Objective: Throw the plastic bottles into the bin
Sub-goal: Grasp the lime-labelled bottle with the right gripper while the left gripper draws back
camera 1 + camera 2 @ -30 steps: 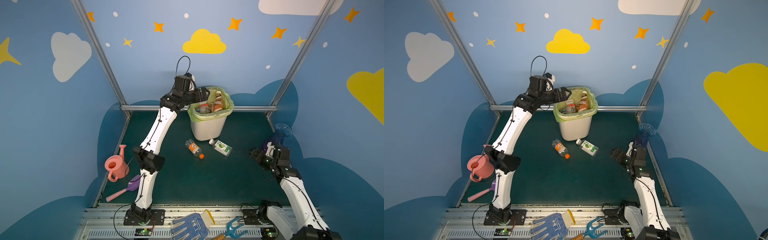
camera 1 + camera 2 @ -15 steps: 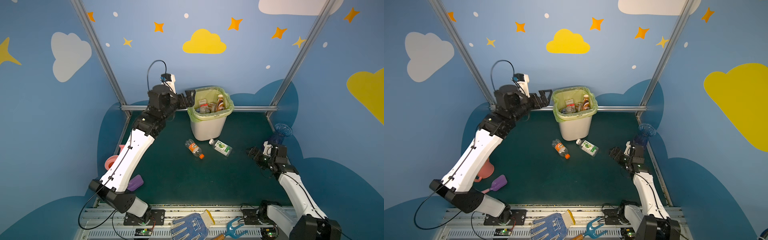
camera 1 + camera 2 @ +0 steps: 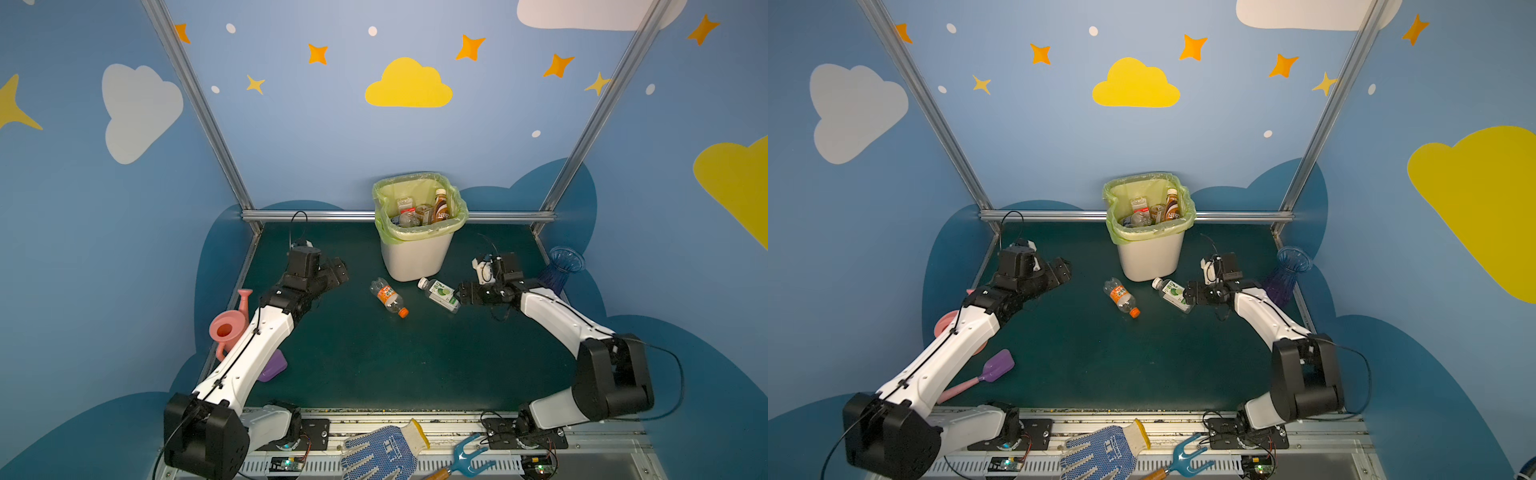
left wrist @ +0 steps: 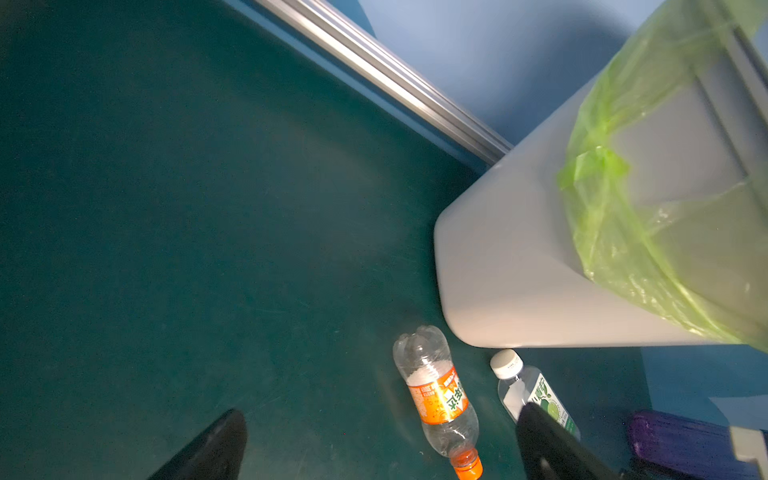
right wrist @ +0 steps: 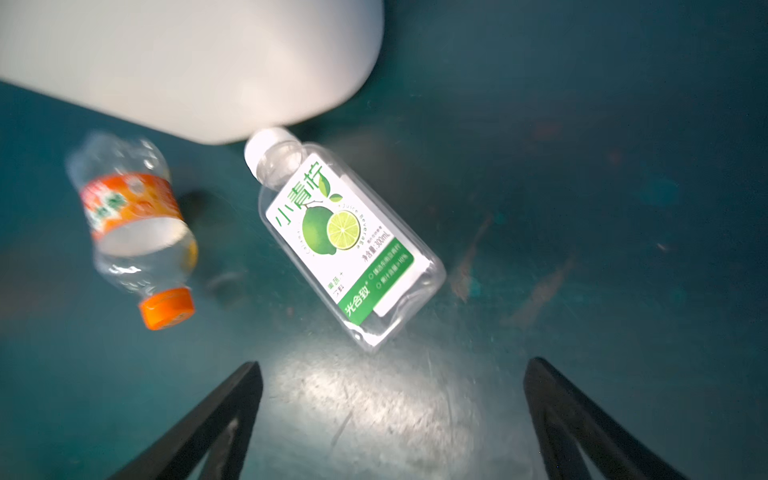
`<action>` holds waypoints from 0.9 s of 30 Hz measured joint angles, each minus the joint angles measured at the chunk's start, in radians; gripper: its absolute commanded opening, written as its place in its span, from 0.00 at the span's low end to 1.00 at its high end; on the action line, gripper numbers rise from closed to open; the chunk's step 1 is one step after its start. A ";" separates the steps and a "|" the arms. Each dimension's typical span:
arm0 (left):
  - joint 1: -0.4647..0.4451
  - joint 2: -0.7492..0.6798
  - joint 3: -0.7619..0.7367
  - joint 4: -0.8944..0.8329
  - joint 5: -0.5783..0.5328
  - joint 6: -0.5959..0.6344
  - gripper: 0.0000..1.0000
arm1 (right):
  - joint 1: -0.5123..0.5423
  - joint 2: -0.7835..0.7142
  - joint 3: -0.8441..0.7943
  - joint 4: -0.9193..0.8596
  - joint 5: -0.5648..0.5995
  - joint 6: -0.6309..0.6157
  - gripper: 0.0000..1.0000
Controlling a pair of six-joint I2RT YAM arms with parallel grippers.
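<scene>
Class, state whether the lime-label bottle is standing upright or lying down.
Lying down: the lime-label bottle rests flat on the mat, label up, white cap toward the bin.

On mat before bin (image 3: pixel 415 257): orange-cap bottle (image 3: pixel 388 297), lime-label bottle (image 3: pixel 439 293), lying.

Both top views are lit evenly and softly from above: the blue walls are bright, and only faint shadows fall on the green mat (image 3: pixel 374 365) under the arms and beside the bin (image 3: pixel 415 257). Both are sharp, though the wide lens makes the aluminium posts (image 3: pixel 195 104) lean outward toward the top corners. The left wrist view is dimmer, with the bin's wall soft and slightly smeared. In the right wrist view a patch of glare whitens the mat. There the lime-label bottle (image 5: pixel 345 245) is crisp and the orange-capped bottle (image 5: pixel 133 224) is blurred.
</scene>
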 measured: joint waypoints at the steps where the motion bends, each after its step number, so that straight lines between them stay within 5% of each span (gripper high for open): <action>1: 0.010 -0.016 -0.031 -0.001 0.002 -0.009 1.00 | 0.013 0.031 0.016 -0.009 0.010 -0.027 0.98; 8: 0.062 -0.079 -0.194 -0.012 0.015 -0.055 1.00 | 0.080 0.170 0.115 -0.059 0.063 -0.171 0.98; 19: 0.087 -0.109 -0.214 -0.016 0.039 -0.072 1.00 | 0.126 0.330 0.258 -0.074 0.145 -0.279 0.97; 27: 0.102 -0.116 -0.240 -0.017 0.048 -0.072 1.00 | 0.131 0.359 0.274 -0.098 0.130 -0.321 0.70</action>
